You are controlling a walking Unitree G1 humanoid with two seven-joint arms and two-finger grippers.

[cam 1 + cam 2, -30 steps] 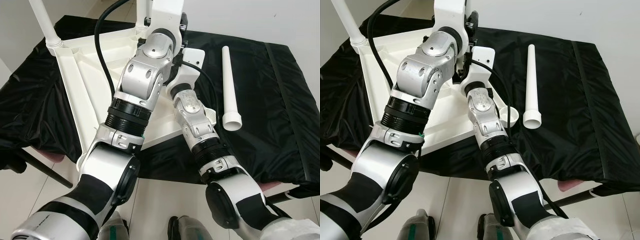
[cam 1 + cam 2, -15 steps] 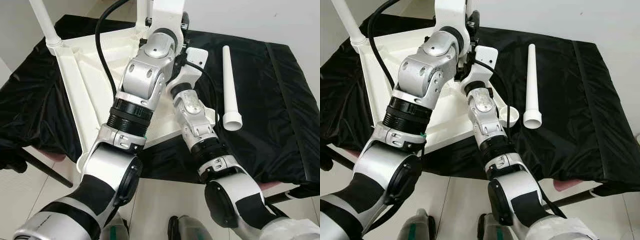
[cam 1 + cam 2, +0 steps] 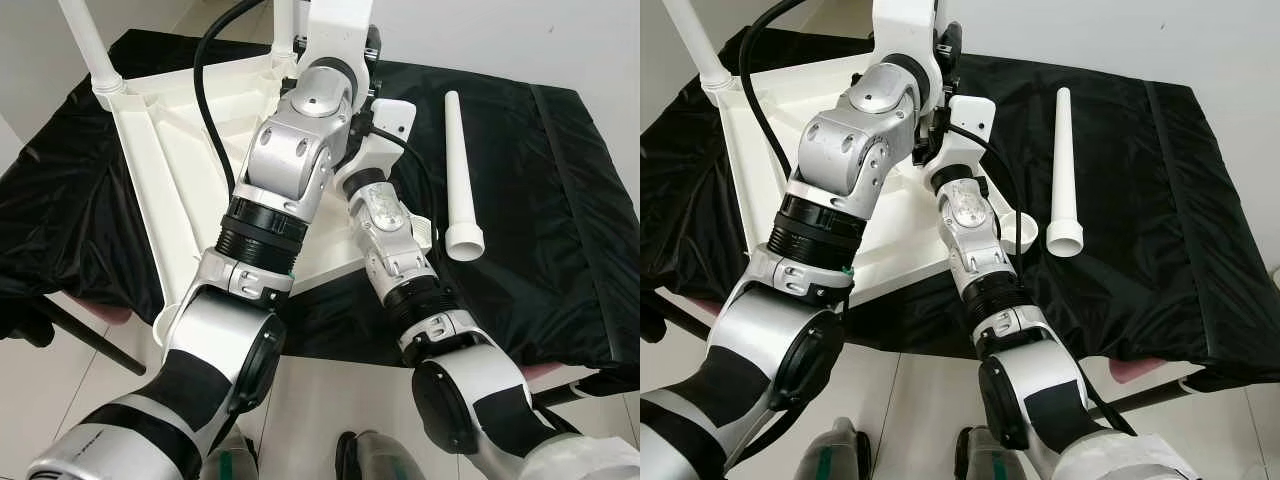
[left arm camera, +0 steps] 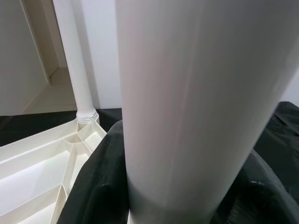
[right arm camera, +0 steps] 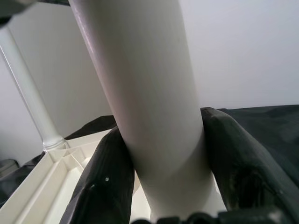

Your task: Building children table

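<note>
Upturned white children's tabletop (image 3: 175, 150) lying underside-up on a desk (image 3: 560, 250) draped in black cloth, ribbed underside and corner sockets showing. One white leg (image 3: 85, 45) already standing upright in the far left corner socket, seen again in the right wrist view (image 5: 28, 93). Another white leg (image 4: 196, 93) upright in the far right corner of the tabletop, with both silver arms reaching forward over the tabletop and meeting at a third leg. Left gripper (image 4: 154, 200) closed round this leg, black fingers (image 4: 93, 186) pressed on either side of the tube. Right gripper (image 5: 163, 186) likewise closed round the same leg, fingers (image 5: 105, 177) hugging the tube on both sides, close to its foot. Base of the held leg hidden behind the arms in the head views, so seating in the socket not to be told. Fourth white leg (image 3: 460, 175) lying loose on the black cloth to the right of the tabletop, well apart from both grippers, flared wide end toward the robot. Empty round socket (image 3: 1020, 232) at the near right corner of the tabletop, just beside that leg's wide end. Pale tiled floor (image 3: 60, 370) below the desk's near edge.
</note>
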